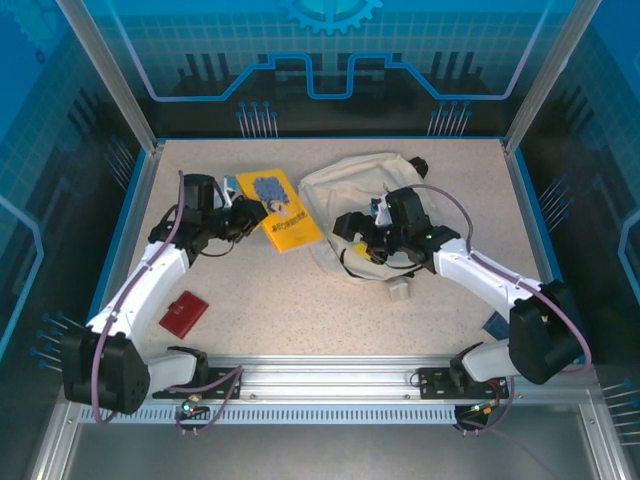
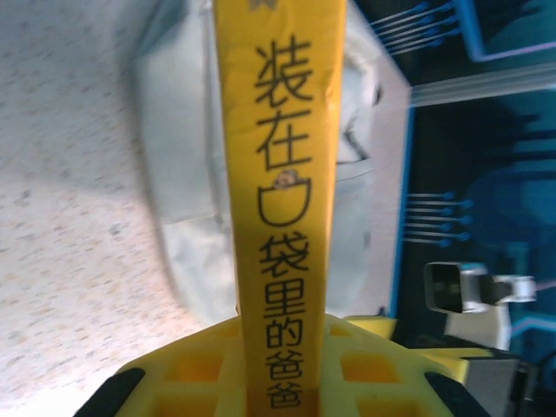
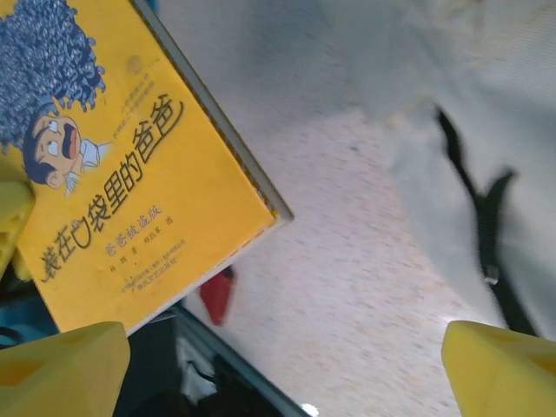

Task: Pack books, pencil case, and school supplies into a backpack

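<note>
Yellow book clamped at its edge in the left hand; right hand spread wide apart, empty, by the cream backpack on the bench.

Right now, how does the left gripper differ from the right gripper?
The left gripper has its fingers closed on the thin yellow cartoon-cover book; the right gripper has its fingers spread, holding nothing. The left gripper is away from the cream-white fabric backpack; the right gripper hovers at its edge. Both have yellow fingers.
</note>
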Tool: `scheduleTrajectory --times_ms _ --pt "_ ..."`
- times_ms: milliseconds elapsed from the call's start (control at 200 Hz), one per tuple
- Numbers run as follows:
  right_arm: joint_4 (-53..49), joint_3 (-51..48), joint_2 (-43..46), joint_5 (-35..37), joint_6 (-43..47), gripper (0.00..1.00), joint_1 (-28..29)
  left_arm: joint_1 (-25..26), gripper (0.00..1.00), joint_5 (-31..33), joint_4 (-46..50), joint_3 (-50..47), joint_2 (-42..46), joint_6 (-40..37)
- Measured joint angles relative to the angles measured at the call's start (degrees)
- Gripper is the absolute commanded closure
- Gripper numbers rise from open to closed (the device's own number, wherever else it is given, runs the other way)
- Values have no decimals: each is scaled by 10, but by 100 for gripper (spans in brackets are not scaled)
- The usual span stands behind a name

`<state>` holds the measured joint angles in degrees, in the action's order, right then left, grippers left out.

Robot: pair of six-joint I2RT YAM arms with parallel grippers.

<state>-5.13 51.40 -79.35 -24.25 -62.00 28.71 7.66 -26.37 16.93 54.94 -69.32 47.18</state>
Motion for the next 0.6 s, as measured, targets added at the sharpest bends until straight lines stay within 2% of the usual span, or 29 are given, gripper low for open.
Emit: scheduleTrajectory --times_ms 195,345,470,600 --pt "179 -41 -2 -15 -124 0 17 5 90 0 -113 0 -13 121" --pt "310 -40 -39 -17 -218 0 26 17 90 1 -205 0 -40 205" --pt "383 -38 -76 1 -283 1 30 25 90 9 -250 0 -53 249" --pt "437 -37 -92 32 -329 5 32 27 89 14 -277 -6 -56 281"
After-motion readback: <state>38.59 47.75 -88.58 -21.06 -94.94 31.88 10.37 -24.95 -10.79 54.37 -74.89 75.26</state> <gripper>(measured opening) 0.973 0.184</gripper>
